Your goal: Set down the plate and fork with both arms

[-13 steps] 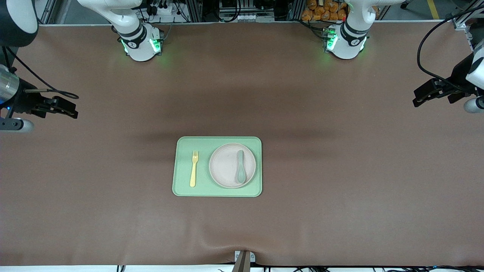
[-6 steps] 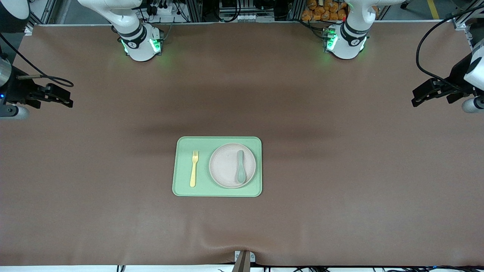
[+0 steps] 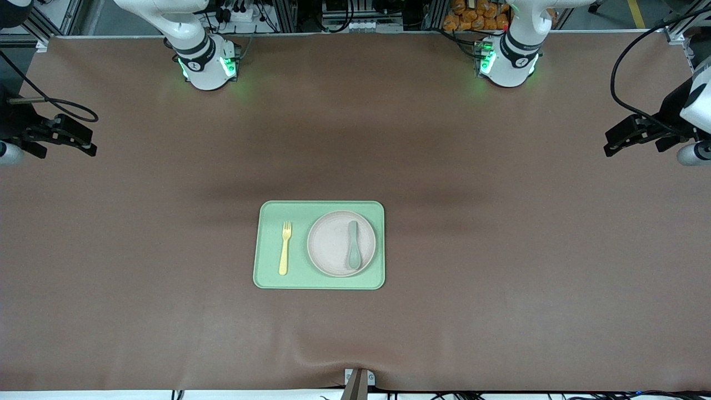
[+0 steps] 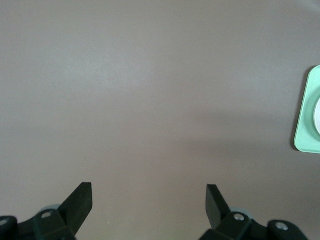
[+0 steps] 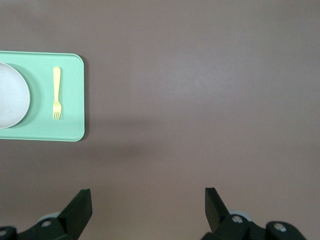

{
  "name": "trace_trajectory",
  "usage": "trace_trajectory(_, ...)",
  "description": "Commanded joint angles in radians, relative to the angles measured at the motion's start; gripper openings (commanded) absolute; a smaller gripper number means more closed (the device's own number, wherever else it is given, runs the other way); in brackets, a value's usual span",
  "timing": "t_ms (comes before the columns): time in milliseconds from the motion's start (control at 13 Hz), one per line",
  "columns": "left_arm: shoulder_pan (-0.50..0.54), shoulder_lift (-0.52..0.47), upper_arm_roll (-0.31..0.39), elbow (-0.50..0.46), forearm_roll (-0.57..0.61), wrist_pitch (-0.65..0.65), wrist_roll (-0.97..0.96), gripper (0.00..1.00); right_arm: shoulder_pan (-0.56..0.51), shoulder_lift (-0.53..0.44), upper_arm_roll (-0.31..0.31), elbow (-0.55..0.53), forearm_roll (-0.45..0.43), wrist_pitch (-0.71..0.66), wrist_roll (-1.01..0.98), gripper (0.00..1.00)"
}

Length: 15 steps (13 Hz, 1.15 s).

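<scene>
plate [image 3: 336, 244] sat on the green tray [image 3: 266, 278] mid counter [image 3: 500, 278], toward the left arm's end of the tray, w/ a green spoon [image 3: 353, 253] lying in it. fork [image 3: 285, 247] lay flat on the tray just beside the plate, toward the right arm's end, apart from it, tines pointing to the arms' bases. left gripper [image 3: 627, 136] hung over the counter's edge at the left arm's end, fingers [image 4: 80, 200] wide & empty. right gripper [image 3: 69, 133] hung over the edge at the right arm's end, fingers [image 5: 80, 205] wide, nothing held. both well apart from the tray. judged: placing looked done, arms parked. next move, if any: nothing to grasp; perhaps just hold clear of the tray.
</scene>
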Motion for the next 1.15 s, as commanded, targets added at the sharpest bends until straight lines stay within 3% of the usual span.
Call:
trace_trajectory(0,0.003,-0.02,-0.03,-0.004,-0.009,-0.049,0.012,1.0,-0.023,0.011,0.011,0.028,0.016,0.003,-0.026,1.0)
trace_trajectory(1077,0.006,-0.014,-0.028,0.033,-0.009,-0.052,0.01,1.0,-0.021,0.016,0.009,0.038,0.016,-0.011,-0.013,1.0)
